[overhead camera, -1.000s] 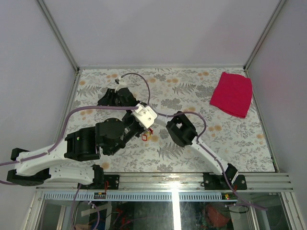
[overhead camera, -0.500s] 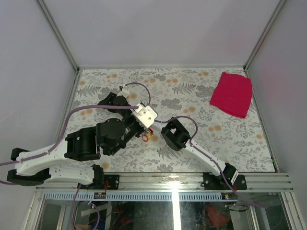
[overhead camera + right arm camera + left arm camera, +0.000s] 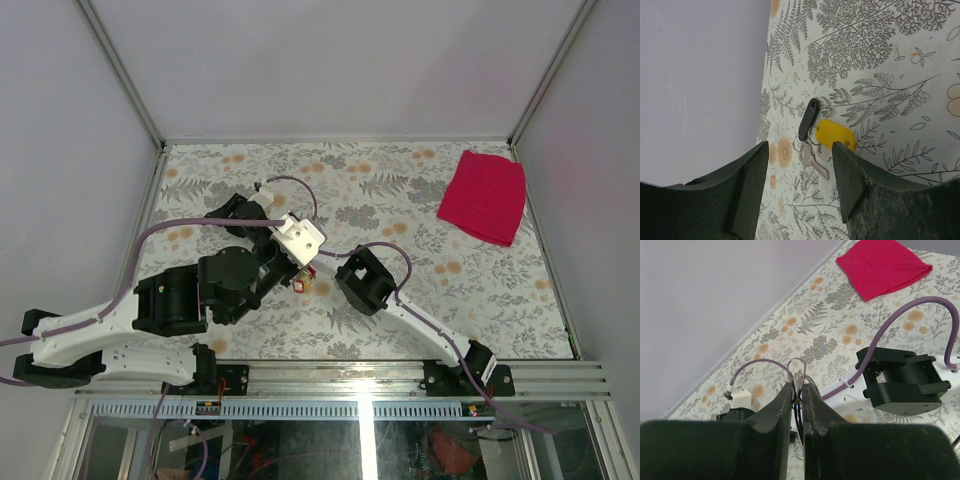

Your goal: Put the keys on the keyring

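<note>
In the left wrist view my left gripper (image 3: 798, 389) is shut on the keyring (image 3: 799, 371), a thin silver wire loop that sticks up above the fingertips. From above, a red key (image 3: 299, 285) hangs under that gripper (image 3: 301, 270). The right gripper (image 3: 800, 150) is open and empty, low over the table. Just ahead of its fingers lies a bunch of keys: a black tag (image 3: 809, 119), a yellow tag (image 3: 836, 134) and a silver key (image 3: 815, 162) joined by small rings. In the top view the right gripper (image 3: 228, 210) sits at the left, behind the left arm.
A folded red cloth (image 3: 484, 196) lies at the back right of the flowered table (image 3: 500, 300). The right arm's elbow (image 3: 363, 280) sits close to the right of the left gripper. The left wall (image 3: 700, 85) runs close beside the bunch of keys.
The right arm's elbow has shifted left and nearer, and its wrist has slid slightly right and nearer. The left gripper has kept its hold on the ring and barely moved.
</note>
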`<state>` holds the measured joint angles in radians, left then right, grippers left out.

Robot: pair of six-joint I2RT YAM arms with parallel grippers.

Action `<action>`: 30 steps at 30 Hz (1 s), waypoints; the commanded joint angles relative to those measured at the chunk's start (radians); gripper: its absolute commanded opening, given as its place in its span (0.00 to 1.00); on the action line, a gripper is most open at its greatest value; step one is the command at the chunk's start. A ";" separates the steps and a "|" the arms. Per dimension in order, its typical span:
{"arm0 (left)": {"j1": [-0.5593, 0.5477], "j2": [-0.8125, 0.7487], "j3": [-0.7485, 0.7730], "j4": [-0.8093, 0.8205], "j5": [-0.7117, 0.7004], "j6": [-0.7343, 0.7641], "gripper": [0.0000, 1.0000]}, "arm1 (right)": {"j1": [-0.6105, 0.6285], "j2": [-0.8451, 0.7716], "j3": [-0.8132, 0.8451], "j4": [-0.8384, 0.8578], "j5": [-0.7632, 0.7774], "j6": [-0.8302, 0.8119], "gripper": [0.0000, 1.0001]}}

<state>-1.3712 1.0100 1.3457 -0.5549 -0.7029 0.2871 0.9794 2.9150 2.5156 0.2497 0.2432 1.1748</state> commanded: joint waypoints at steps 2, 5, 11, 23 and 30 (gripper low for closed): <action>0.006 -0.018 -0.006 0.030 -0.032 -0.009 0.00 | 0.009 0.042 0.042 -0.016 0.075 0.034 0.60; 0.007 -0.016 -0.008 0.032 -0.040 -0.008 0.00 | 0.011 0.044 0.042 -0.029 0.083 0.044 0.61; 0.007 -0.013 -0.009 0.032 -0.044 -0.007 0.00 | 0.010 0.026 0.016 -0.064 0.094 0.057 0.61; 0.007 -0.017 -0.011 0.028 -0.053 -0.010 0.00 | 0.012 -0.080 -0.082 -0.159 0.125 0.046 0.61; 0.007 -0.015 -0.011 0.026 -0.060 -0.010 0.00 | 0.012 -0.169 -0.192 -0.140 0.150 0.016 0.61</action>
<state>-1.3712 1.0080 1.3380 -0.5564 -0.7319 0.2859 0.9817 2.8399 2.3909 0.1989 0.3237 1.2301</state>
